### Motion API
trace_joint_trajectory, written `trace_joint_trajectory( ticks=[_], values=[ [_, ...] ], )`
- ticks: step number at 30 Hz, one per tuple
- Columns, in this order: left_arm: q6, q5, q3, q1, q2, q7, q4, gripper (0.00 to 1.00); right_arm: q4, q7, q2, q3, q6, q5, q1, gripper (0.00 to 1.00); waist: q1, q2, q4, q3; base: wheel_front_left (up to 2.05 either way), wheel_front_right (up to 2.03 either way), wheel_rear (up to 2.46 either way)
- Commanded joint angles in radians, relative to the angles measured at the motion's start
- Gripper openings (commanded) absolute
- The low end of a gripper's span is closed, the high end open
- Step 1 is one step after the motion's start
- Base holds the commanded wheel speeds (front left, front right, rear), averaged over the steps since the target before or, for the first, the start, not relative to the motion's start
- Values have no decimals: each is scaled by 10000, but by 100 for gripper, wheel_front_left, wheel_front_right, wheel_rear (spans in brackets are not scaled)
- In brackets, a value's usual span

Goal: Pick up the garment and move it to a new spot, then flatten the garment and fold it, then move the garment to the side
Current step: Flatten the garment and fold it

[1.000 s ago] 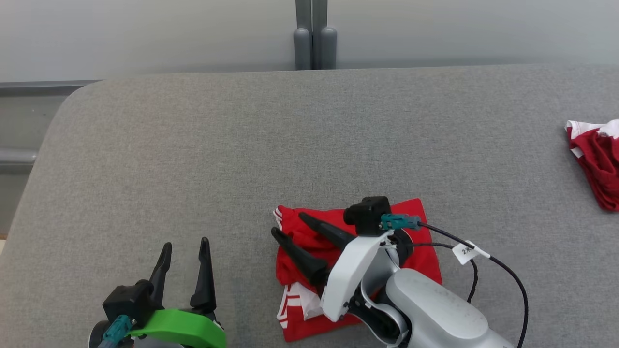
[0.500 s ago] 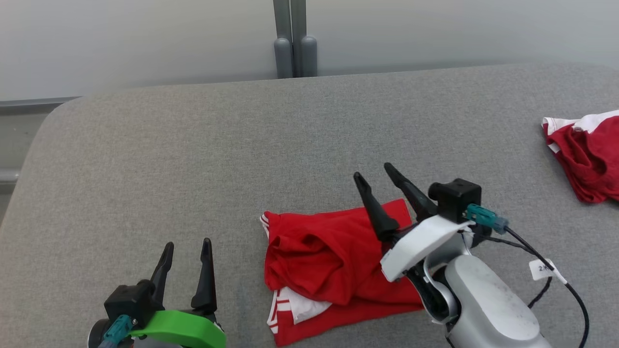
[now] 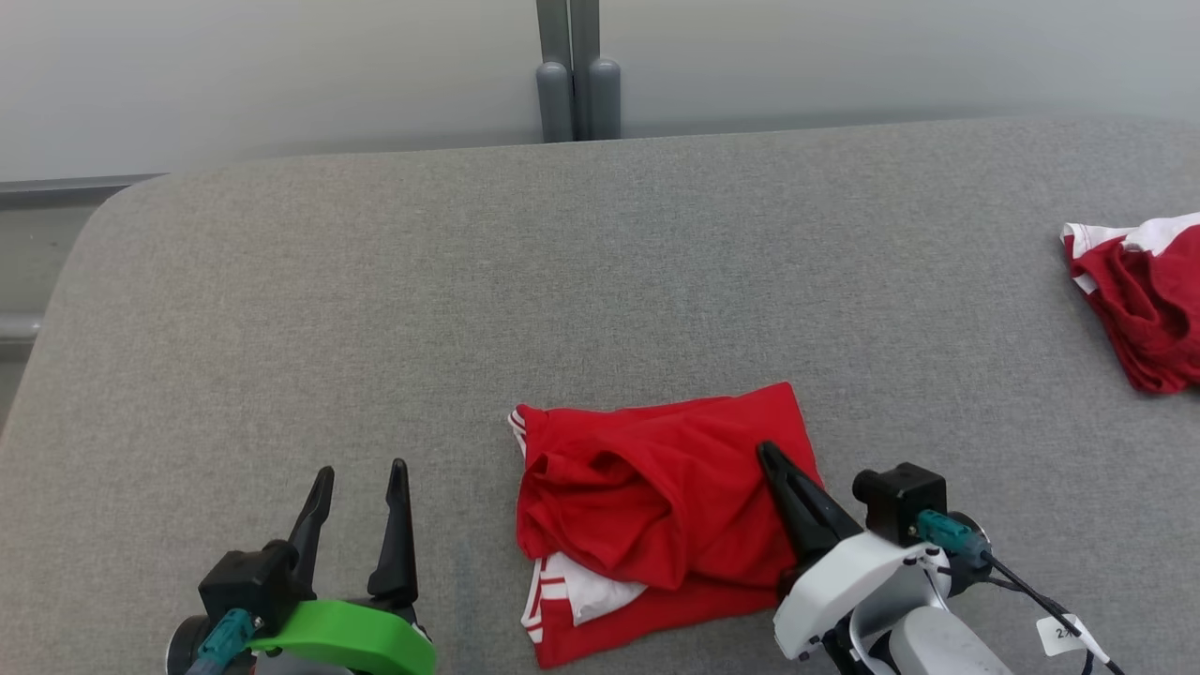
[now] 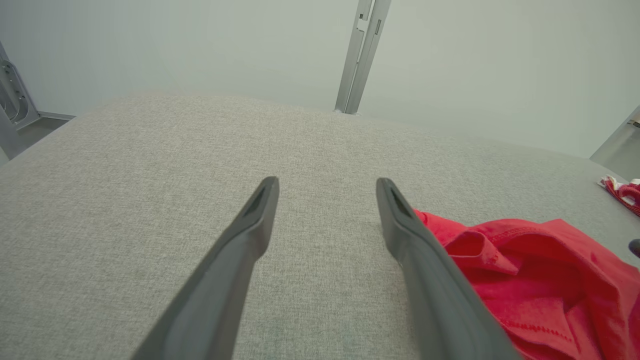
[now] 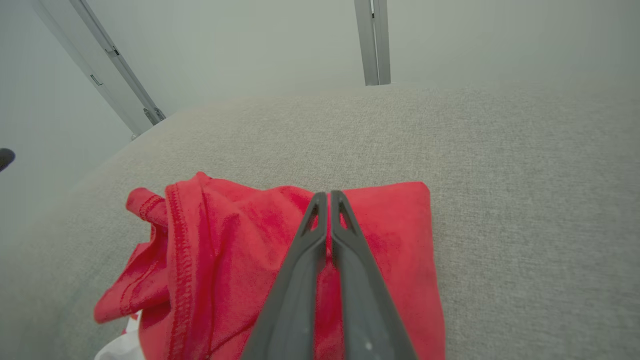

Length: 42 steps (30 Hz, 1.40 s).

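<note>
1. Garment [image 3: 656, 506]: red with white striped trim at its near-left corner, loosely folded, left half rumpled. It lies near centre on the grey padded surface [image 3: 600, 262].
2. Right gripper [image 3: 762, 450]: fingers pressed together, tips over the garment's right part; whether fabric is pinched is unclear.
3. Left gripper [image 3: 362, 469]: spread wide, empty, left of the garment.
4. Second red-and-white cloth [image 3: 1139, 309]: far right, cut off by the frame edge.

Garment [image 3: 656, 506]: bright red w/ a white panel and red-white stripe trim; 2nd garment [image 3: 1139, 309] deeper red w/ white edging. Table cover [image 3: 562, 262] is heathered mid-grey, wall [image 3: 281, 75] pale grey-green, post [image 3: 578, 70] darker grey. Left gripper [image 3: 362, 469]: black fingers, lime-green band, teal plug; right gripper [image 3: 764, 450]: black fingers, white shell, teal plug.
</note>
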Motion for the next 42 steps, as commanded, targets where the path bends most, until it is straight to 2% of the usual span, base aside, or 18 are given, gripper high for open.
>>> trace_joint_trajectory(
  ticks=[1, 8, 14, 22, 28, 38, 42],
  values=[
    [49, 92, -4, -131, 93, 7, -25, 100, 102, -89, -8, 77, 2, -101, 133, 0, 0, 0, 52, 31, 0, 0, 0],
    [80, 79, -39, -217, 102, 45, -53, 100, 1098, -242, 35, 609, 2, -375, -179, 0, 0, 0, 292, 108, 0, 0, 0],
    [86, 72, -71, -287, 132, 74, -64, 100, 2131, -445, 85, 1671, 2, -129, -879, 0, 0, 0, 604, 147, 0, 0, 0],
    [142, 45, -78, -325, 171, 75, -125, 100, 2701, -600, 89, 3851, 1, 1186, -1791, 0, 0, 0, 1052, 176, 0, 0, 0],
    [187, 18, -89, -341, 198, 82, -162, 100, 2909, -734, 96, 4754, 2, 2044, -2434, 0, 0, 0, 1283, 202, 0, 0, 0],
    [263, -30, -92, -333, 212, 33, -188, 100, 2787, -941, 98, 5342, 2, 2754, -3240, 0, 0, 0, 1320, 245, 0, 0, 0],
    [269, -34, -83, -318, 216, 10, -216, 100, 2436, -968, 99, 4926, 1, 2520, -3356, 0, 0, 0, 1164, 250, 0, 0, 0]
  ],
)
